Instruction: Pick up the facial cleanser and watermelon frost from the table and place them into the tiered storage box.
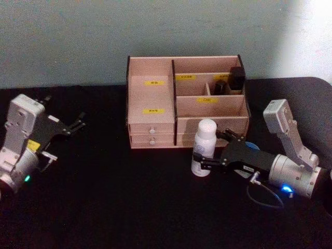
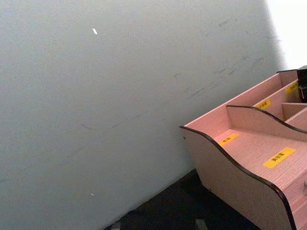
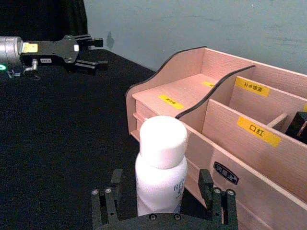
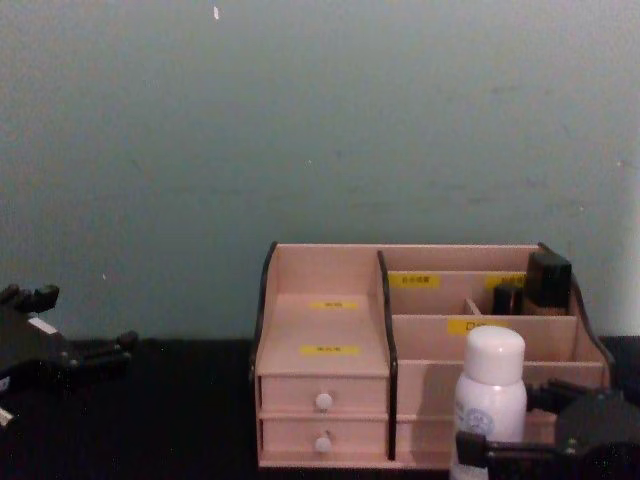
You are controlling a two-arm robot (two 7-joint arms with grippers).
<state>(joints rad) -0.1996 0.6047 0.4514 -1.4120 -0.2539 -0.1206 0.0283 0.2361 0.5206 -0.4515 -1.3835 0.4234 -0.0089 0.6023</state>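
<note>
On black table [image 1: 104,207] against grey-green wall [image 1: 62,41]: right pincer [image 1: 209,149] wide astride white bottle [image 1: 203,150]; left pincer [image 3: 100,52] wide.

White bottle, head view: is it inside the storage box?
No, the white bottle stands on the table in front of the storage box.

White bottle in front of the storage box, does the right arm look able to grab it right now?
Probably yes. The right gripper has open jaws either side of the white bottle, a gap on each side. Nothing lies between them; the tiered storage box stands just behind.
</note>
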